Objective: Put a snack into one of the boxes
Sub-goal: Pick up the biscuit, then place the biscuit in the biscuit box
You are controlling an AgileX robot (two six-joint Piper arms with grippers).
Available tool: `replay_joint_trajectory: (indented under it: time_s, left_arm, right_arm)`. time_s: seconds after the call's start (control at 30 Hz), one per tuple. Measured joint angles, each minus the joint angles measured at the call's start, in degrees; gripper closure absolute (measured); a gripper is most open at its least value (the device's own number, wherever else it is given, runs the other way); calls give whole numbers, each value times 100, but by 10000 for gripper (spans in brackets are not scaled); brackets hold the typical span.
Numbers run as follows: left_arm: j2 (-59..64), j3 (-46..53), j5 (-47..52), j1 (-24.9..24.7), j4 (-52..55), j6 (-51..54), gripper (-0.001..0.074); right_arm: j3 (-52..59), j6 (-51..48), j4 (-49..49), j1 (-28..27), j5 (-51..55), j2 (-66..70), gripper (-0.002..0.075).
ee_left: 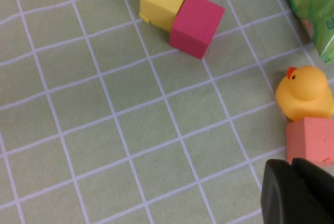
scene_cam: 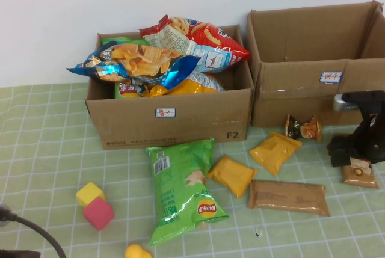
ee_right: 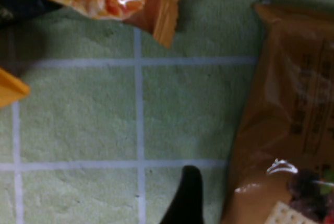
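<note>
My right gripper (scene_cam: 355, 148) hangs low at the table's right edge, just above a small brown snack packet (scene_cam: 361, 175). In the right wrist view one dark finger (ee_right: 187, 195) stands beside that packet (ee_right: 284, 125); the other finger is out of frame, so the jaws look open and empty. The left box (scene_cam: 174, 119) is heaped with chip bags. The right box (scene_cam: 313, 92) looks empty. My left gripper (ee_left: 293, 167) is shut and empty, well above the mat at the front left, close to a salmon cube (ee_left: 310, 139).
On the mat lie a green chip bag (scene_cam: 180, 189), two yellow packets (scene_cam: 231, 175) (scene_cam: 274, 151), a long brown packet (scene_cam: 289, 196) and a small orange-black packet (scene_cam: 302, 128). Yellow (scene_cam: 89, 193) and pink (scene_cam: 98, 213) cubes and a yellow duck (ee_left: 302, 93) sit front left.
</note>
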Motion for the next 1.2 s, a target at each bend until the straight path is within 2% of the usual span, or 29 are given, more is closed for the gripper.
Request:
replay_joint_trajectory:
  time_s: [0.13, 0.3, 0.37, 0.77, 1.2]
  left_arm:
    - [0, 0, -89, 0, -12, 11, 737]
    - [0, 0, -108, 0, -63, 16, 737]
    - [0, 0, -108, 0, -91, 44, 737]
    - [0, 1, -108, 0, -123, 85, 737]
    - [0, 1, -108, 0, -307, 85, 737]
  right_arm:
    - [-83, 56, -14, 0, 138, 35, 100]
    - [-144, 56, -67, 0, 312, 69, 228]
    - [-239, 56, -122, 0, 485, 81, 256]
    - [-1426, 87, -190, 0, 2790, 125, 260]
    - [-2664, 188, -155, 16, 4557, 125, 261]
